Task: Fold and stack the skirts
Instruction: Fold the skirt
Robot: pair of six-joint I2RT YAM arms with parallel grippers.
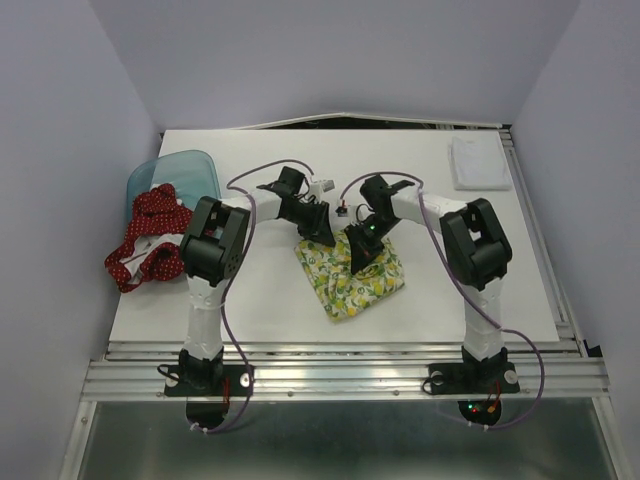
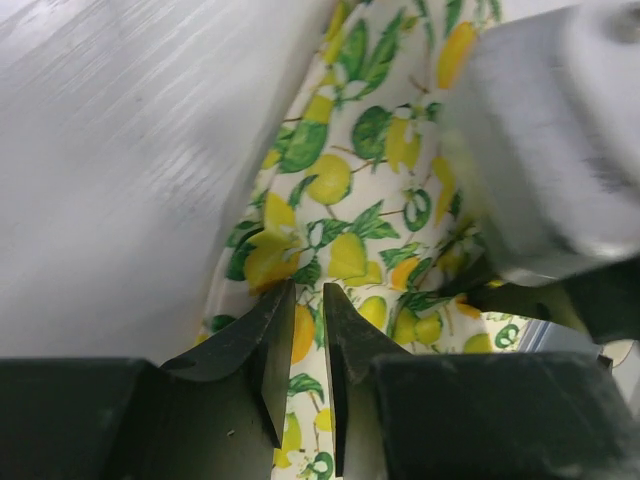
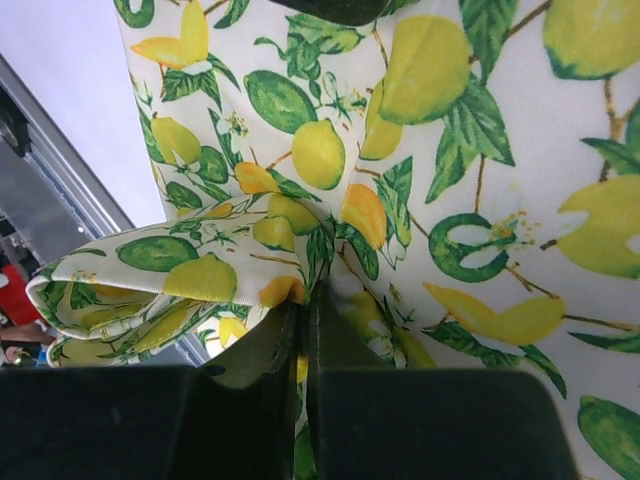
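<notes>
The cream lemon-print skirt lies bunched in the middle of the white table. My right gripper is shut on a raised fold of it, and the right wrist view shows the cloth pinched at the tips. My left gripper is at the skirt's far-left edge. In the left wrist view its jaws stand a narrow gap apart just over the print. The red dotted skirt lies crumpled at the table's left edge.
A translucent blue bin sits at the back left, behind the red skirt. A white flat object rests at the back right. The right arm's grey wrist is close beside the left gripper. Metal rails run along the near edge.
</notes>
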